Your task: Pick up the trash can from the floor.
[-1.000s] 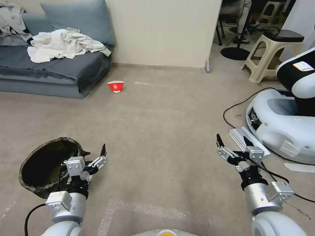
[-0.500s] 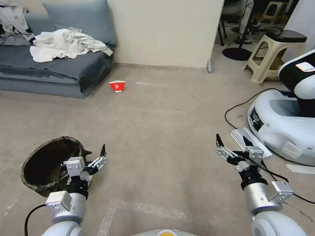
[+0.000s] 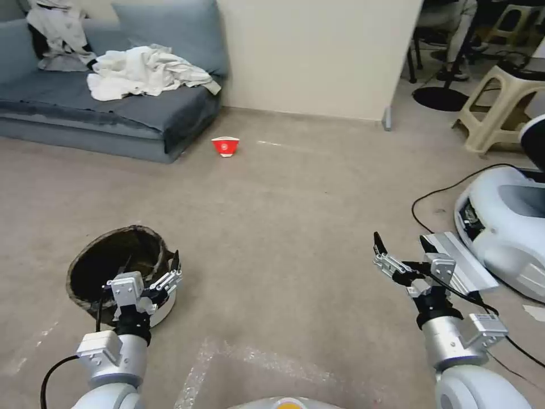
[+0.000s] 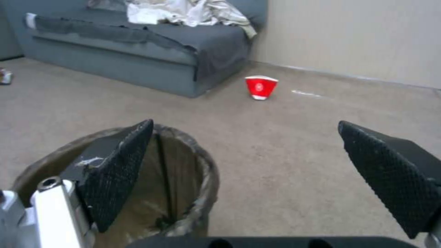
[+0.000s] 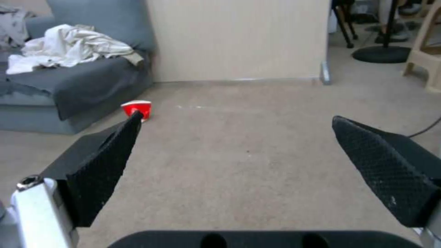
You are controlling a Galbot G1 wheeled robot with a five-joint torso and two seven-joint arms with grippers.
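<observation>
The trash can (image 3: 108, 267) stands upright on the floor (image 3: 284, 216) at the lower left, a small round white bin with a dark crinkly bag folded over its rim. My left gripper (image 3: 150, 264) hovers open over the can's near right rim. In the left wrist view one fingertip (image 4: 124, 162) sits above the can's mouth (image 4: 179, 179) and the other (image 4: 390, 172) is over bare carpet. My right gripper (image 3: 399, 238) is open and empty above the carpet at the lower right, its own view showing the wide gap (image 5: 236, 116).
A red-and-white paper bowl (image 3: 225, 146) lies on the carpet near a grey sofa (image 3: 113, 113) with white cloth (image 3: 142, 71) on it. Another robot's white base (image 3: 505, 227), a black cable (image 3: 437, 193) and a flat grey panel (image 3: 460, 261) are at the right. A stool (image 3: 499, 102) stands behind.
The whole picture has shifted right, so the camera has turned left. The trash can now appears closer to the middle, under my left gripper. Both arms hold the same pose.
</observation>
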